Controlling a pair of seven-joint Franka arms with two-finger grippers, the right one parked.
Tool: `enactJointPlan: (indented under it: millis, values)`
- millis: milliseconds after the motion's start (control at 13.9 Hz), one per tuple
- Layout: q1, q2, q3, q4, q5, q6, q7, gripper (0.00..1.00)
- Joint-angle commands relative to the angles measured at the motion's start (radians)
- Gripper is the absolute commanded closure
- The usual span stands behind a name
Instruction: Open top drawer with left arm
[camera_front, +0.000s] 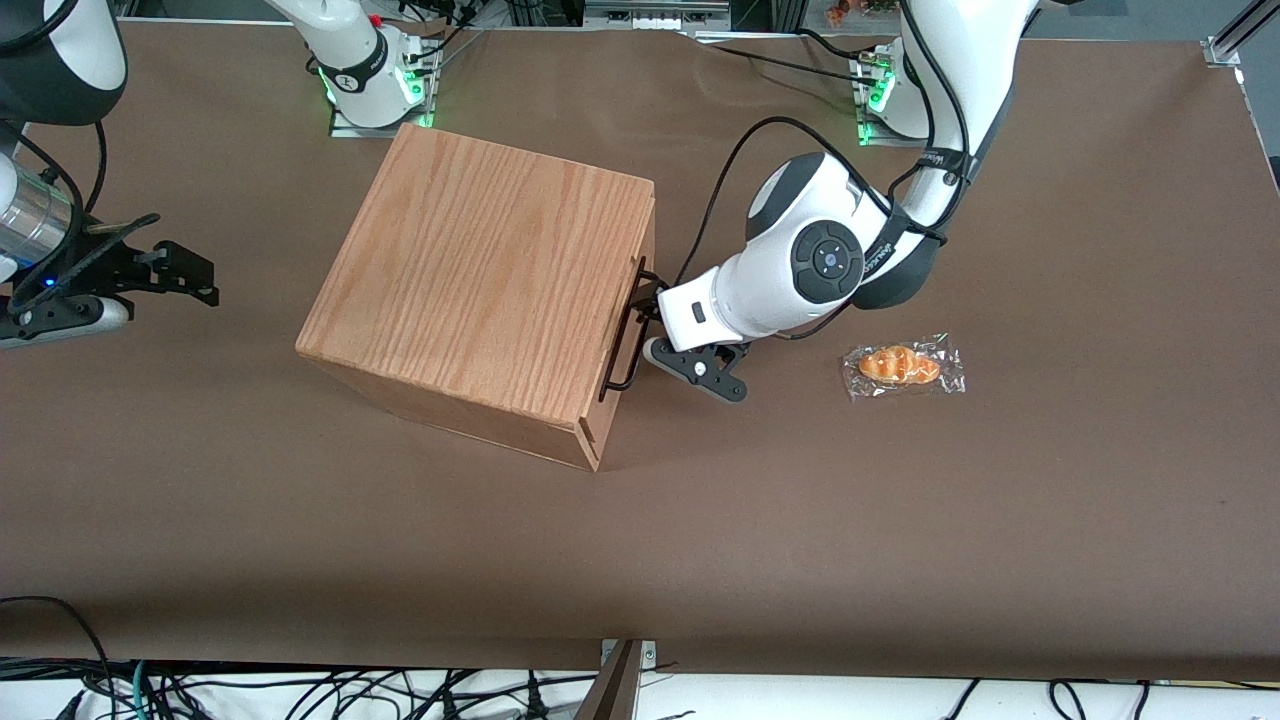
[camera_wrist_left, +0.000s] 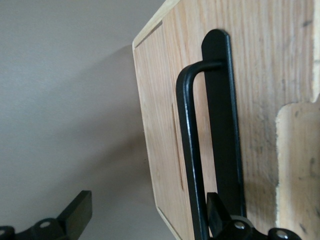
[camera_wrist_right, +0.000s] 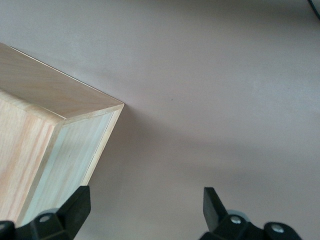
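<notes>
On the table, front view: a brown mat (camera_front: 300, 560) covers the surface from edge to edge.
Cabinet: boxy oak-grain cabinet (camera_front: 480, 285) at frame centre-left, its front turned toward the working arm's end of the table.
Top drawer: top drawer (camera_front: 646, 250) seen only as a thin edge of its front along the cabinet's face, flush with the body (not pulled out).
Handle: thin black bar handle (camera_front: 625, 335) standing off the drawer front.
Left arm: left arm (camera_front: 800, 265) at centre-right, reaching down from the upper right of the frame.
Gripper: gripper (camera_front: 655, 340) right at the handle, near the bar's middle.
Pastry: wrapped pastry (camera_front: 903, 367) on the mat, just beside the arm's dark-capped joint and nearer the front camera.

Left wrist view
Handle: bar (camera_wrist_left: 192, 165) runs along the drawer front (camera_wrist_left: 160, 150), with its black mounting plate on the wood.
Fingers: spread wide; one fingertip (camera_wrist_left: 77, 212) over bare mat, the other tucked between bar and panel, so the bar lies between them, ungrasped.

Right wrist view
Cabinet: one corner of the cabinet (camera_wrist_right: 55, 145) at the frame's left, mat elsewhere.
</notes>
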Motion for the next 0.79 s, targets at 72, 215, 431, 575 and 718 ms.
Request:
enactJointPlan:
  millis: [72,215,431,575,718]
  values:
    - [-0.010,0.015,0.008,0.028,0.084,-0.006,0.002,0.00]
    - [-0.005,0.015,0.008,0.022,0.084,-0.007,0.002,0.00]
    - [0.004,0.013,0.014,0.019,0.084,-0.010,0.002,0.00]
    - [0.016,0.012,0.017,0.019,0.084,-0.013,0.002,0.00]
    - [0.030,0.007,0.017,0.017,0.084,-0.021,0.005,0.00]
